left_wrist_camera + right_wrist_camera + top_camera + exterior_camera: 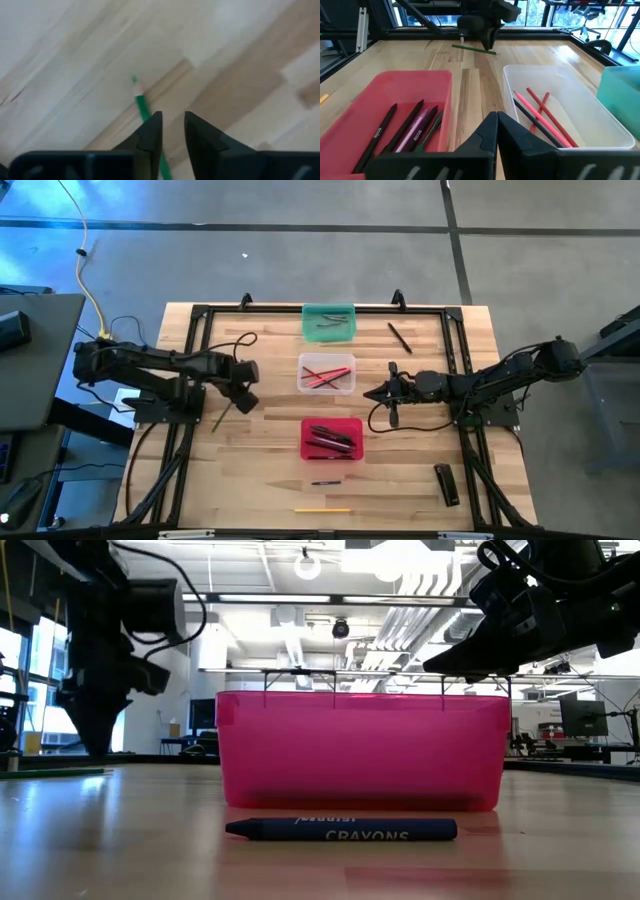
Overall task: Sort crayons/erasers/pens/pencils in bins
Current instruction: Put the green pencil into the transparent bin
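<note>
Seen from above, the clear rectangular plastic tub [327, 372] sits mid-table and serves as the landmark: the teal green plastic tub [328, 322] lies just beyond it, the red plastic tub [331, 438] just on the near side. The left gripper [240, 395] hangs well to the left of the clear tub, over a thin green pencil [221, 416] lying on the light wooden table [270, 460]. The right gripper [380, 393] waits just right of the clear tub. A slim black pen [400, 337] lies beyond and right of it

At table height a dark blue crayon [340, 830] lies just in front of the red tub

In the left wrist view the two dark fingers [150, 135] stand a little apart with the pencil running under one of them; nothing is clamped

In the right wrist view that arm's jaws are together and empty; red pencils [547, 117] lie in the clear tub, dark pens [395, 131] in the red one

The step in hand looks like picking up the green pencil. Next, I judge, the left claw must centre on the shaft, lower, pinch, then carry it to the clear tub
</note>
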Controlling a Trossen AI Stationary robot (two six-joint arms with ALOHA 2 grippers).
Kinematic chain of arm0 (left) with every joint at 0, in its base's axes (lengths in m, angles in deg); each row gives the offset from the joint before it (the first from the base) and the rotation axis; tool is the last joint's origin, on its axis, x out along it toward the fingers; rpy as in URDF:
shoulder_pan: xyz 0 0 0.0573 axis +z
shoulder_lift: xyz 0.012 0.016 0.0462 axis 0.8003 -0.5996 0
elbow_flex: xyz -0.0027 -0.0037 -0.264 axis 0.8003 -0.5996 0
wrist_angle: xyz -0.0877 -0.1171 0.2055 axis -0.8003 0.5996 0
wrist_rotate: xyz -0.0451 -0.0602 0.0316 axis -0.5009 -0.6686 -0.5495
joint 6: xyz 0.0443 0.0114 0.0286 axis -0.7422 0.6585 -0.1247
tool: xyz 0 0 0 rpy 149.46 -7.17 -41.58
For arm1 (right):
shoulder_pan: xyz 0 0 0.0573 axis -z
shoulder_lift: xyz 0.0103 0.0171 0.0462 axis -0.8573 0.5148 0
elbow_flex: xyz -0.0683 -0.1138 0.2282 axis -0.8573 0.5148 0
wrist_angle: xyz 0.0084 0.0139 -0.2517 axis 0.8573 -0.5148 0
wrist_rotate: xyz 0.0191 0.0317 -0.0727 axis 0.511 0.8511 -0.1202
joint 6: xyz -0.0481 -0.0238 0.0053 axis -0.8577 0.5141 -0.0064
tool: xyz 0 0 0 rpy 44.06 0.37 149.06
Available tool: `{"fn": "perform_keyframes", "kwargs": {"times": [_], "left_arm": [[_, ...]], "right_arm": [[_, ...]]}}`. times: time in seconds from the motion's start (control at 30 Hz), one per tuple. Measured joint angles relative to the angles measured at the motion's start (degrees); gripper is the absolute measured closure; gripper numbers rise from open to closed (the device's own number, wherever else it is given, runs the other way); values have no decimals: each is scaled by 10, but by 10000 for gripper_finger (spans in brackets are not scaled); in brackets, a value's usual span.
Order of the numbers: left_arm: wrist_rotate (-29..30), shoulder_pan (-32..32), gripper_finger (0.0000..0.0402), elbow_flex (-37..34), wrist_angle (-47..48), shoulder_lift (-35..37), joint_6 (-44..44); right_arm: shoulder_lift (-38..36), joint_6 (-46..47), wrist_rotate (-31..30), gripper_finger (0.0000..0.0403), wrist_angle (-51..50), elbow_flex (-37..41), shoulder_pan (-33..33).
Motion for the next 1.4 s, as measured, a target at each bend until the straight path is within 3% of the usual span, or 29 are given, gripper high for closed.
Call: {"fn": "perform_keyframes", "kwargs": {"times": [0.2, 0.37, 1.03, 1.4], "left_arm": [[9, 27, 274, -39, -26, 0, 9], [13, 37, 253, -49, -38, 0, 5], [18, 23, 379, -56, -127, -2, -51], [-4, 10, 395, -56, -194, -2, -122]], "right_arm": [[0, 0, 0, 403, 0, 0, 0], [0, 0, 0, 403, 0, 0, 0], [0, 0, 0, 403, 0, 0, 0], [0, 0, 0, 403, 1, 0, 0]]}}
